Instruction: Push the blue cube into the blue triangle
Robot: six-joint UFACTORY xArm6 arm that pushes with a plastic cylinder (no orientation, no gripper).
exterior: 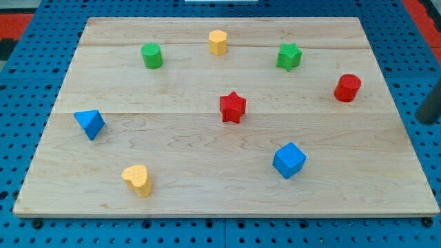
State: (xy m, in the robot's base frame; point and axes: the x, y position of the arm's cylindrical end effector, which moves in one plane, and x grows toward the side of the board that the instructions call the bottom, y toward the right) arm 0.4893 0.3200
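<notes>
The blue cube (289,160) sits on the wooden board (207,207), right of centre and towards the view's bottom. The blue triangle (89,123) lies near the board's left edge, far to the cube's left and slightly higher. My dark rod enters at the view's right edge. Its tip (423,118) is just off the board's right side, up and to the right of the blue cube and well apart from it.
A red star (233,107) sits at the centre, between cube and triangle but higher. A yellow heart (137,180) is at the bottom left. A green cylinder (151,55), a yellow hexagon (218,41), a green star (289,56) and a red cylinder (347,87) lie along the top.
</notes>
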